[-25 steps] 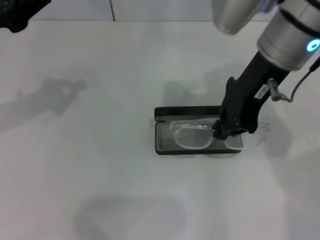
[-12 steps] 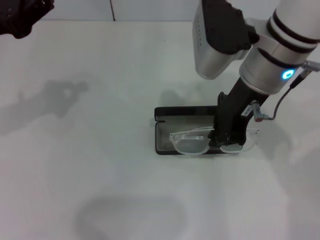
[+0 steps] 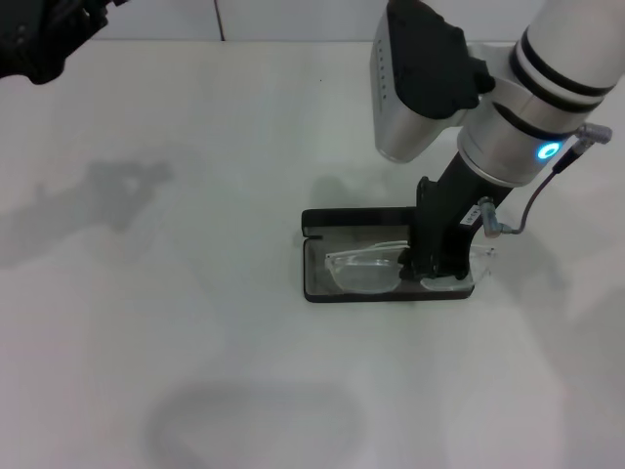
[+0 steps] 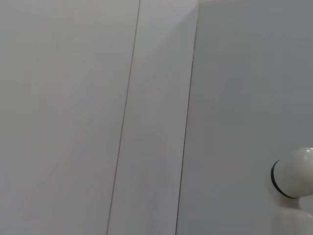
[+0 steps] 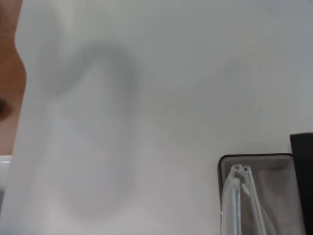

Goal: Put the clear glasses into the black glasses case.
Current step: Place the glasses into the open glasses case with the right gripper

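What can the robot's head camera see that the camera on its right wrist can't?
Only the head view shows the right gripper down at the clear glasses, the whole black glasses case with its lid open, and the left gripper parked far off at the table's back corner. Only the right wrist view shows a brown strip beyond the table's edge. Both show the glasses over the case's grey lining, and the white table.

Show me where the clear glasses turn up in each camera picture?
Head view: glasses lie over the open case, right of centre, under the right tool.
Left wrist view: not in it.
Right wrist view: glasses at the lower right corner.
Shared landmark: the case.
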Tool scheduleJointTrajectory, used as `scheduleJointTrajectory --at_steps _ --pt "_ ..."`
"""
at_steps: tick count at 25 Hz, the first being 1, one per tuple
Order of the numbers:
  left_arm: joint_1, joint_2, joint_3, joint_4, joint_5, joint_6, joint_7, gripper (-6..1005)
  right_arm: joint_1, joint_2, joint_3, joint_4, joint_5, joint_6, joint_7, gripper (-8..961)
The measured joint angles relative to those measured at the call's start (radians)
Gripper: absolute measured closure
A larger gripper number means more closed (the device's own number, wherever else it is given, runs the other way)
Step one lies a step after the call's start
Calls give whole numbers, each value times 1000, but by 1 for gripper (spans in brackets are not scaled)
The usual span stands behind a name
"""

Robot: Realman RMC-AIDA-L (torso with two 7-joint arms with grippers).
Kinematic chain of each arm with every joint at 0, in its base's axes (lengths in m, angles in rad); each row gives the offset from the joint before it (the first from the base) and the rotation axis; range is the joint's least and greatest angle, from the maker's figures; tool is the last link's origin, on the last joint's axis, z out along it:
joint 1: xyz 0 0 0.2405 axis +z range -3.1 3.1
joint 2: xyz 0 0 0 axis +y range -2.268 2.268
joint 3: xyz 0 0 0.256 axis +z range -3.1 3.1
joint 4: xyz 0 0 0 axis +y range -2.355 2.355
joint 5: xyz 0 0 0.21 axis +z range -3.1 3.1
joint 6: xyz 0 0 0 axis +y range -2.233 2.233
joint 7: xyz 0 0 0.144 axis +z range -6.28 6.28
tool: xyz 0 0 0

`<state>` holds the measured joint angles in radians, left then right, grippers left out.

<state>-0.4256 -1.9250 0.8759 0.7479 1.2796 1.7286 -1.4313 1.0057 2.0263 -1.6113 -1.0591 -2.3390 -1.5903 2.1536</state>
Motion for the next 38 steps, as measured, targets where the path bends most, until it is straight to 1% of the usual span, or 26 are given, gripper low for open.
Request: scheduleJointTrajectory --at_steps 12,26,38 --pt "4 -3 0 1 0 0 11 926 1 1 -29 34 3 62 -31 860" --pt "4 -8 0 -2 1 0 11 925 -2 2 -29 51 11 77 -66 856" --pt "4 -8 -4 -4 1 0 14 924 -10 1 -28 57 10 78 -75 853"
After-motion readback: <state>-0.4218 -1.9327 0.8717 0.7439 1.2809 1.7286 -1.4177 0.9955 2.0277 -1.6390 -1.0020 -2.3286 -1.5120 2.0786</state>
